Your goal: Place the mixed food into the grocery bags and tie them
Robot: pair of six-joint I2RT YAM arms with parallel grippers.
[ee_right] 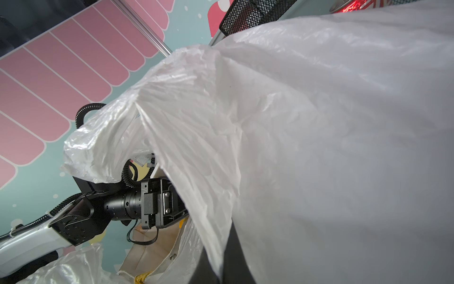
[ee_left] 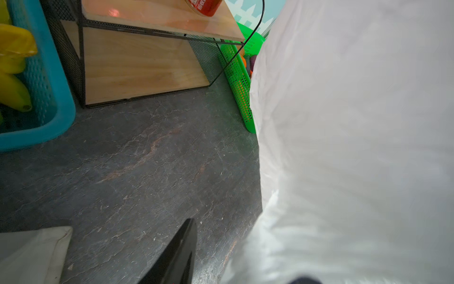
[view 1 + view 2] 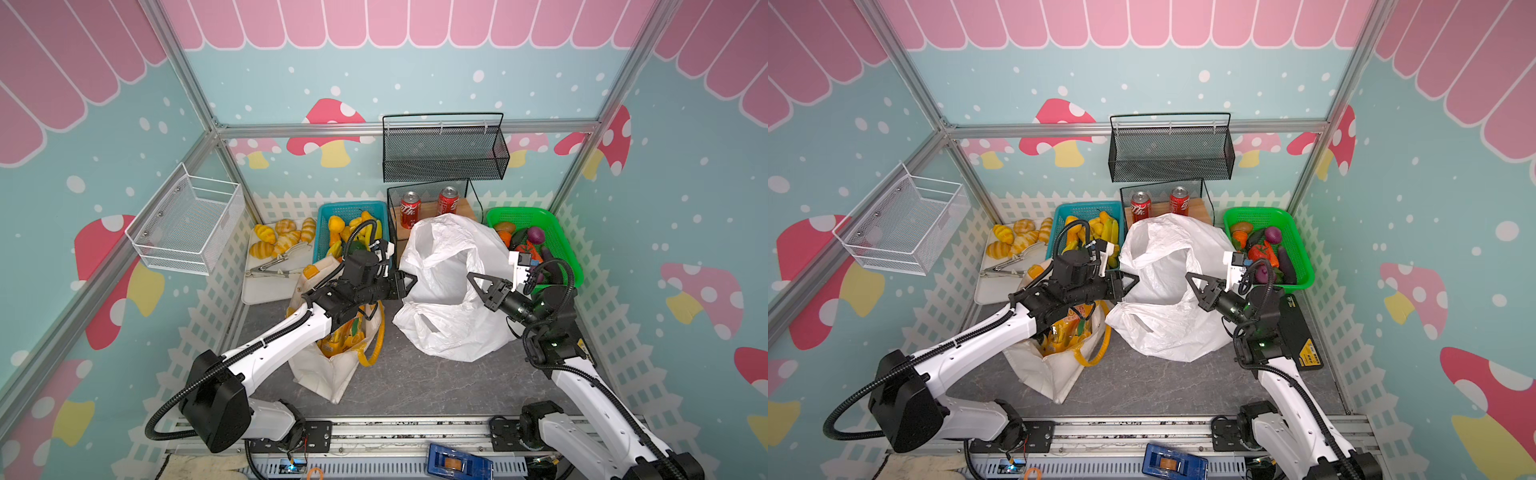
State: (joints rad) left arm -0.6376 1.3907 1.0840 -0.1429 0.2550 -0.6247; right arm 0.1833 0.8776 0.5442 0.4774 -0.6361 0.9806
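Observation:
The white plastic bag [image 3: 444, 291] [image 3: 1163, 291] stands puffed up and open mid-table. My right gripper [image 3: 473, 278] [image 3: 1190, 278] [image 1: 218, 255] is shut on its right rim, with film pinched between the fingers. My left gripper [image 3: 409, 280] [image 3: 1131, 280] [image 2: 245, 250] is at the bag's left edge with its fingers apart; bag film [image 2: 344, 147] drapes over one finger. The cream tote [image 3: 328, 374] [image 3: 1050, 370] sits under my left arm with an orange-yellow packet [image 3: 340, 340] [image 3: 1063, 332] inside. Toy vegetables [image 3: 536, 237] [image 3: 1266, 245] lie in the green basket. A flat black-and-yellow packet [image 3: 1304, 345] lies beneath my right arm.
The green basket [image 3: 557, 232] is at the back right and a blue basket [image 3: 324, 232] of bananas at the back left. Red cans [image 3: 410, 208] stand on a wooden shelf behind the bag. A bread tray [image 3: 266, 291] holds tongs, and wire baskets [image 3: 444, 149] hang on the walls.

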